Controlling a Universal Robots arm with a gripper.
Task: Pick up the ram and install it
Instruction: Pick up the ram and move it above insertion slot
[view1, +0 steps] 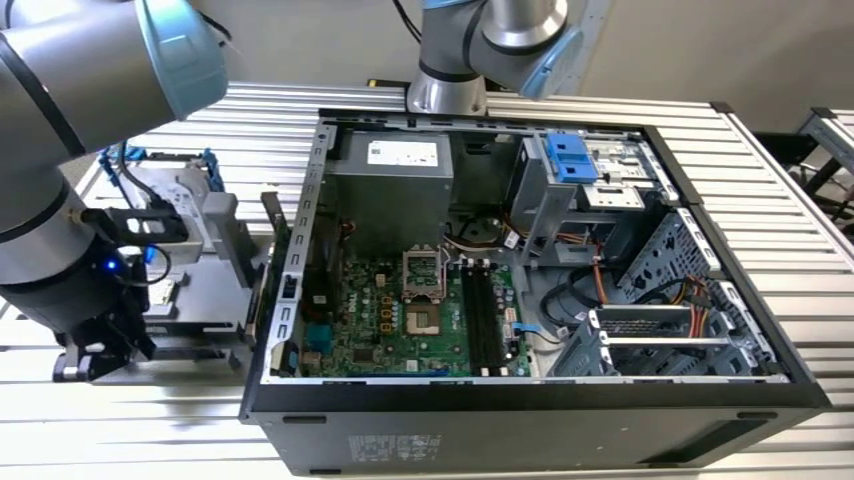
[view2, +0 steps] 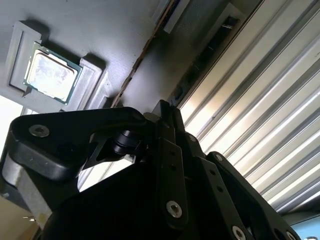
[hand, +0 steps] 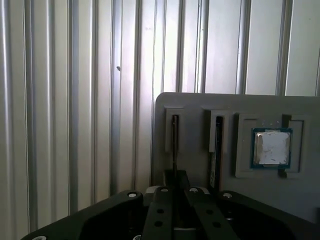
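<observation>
The ram (hand: 175, 142) is a thin dark stick standing on edge in a slot of a grey holder tray (hand: 200, 102). In the first wrist view my gripper (hand: 175, 182) sits in line with it, fingers drawn together on the stick's near end. From the second wrist view the black fingers (view2: 167, 145) look pressed together at the gripper (view2: 164, 112). In the exterior view the gripper (view1: 100, 350) hangs low at the left, beside the open computer case (view1: 534, 400). The motherboard's long black slots (view1: 487, 315) lie inside the case.
A second dark stick (hand: 218, 145) stands in the neighbouring slot. A small square silver chip (hand: 271, 147) lies in a recess of the tray, and the second wrist view shows the chip (view2: 50, 75) too. A silver drive in a blue frame (view1: 174, 195) sits behind the tray on the ribbed metal table (view1: 787, 180).
</observation>
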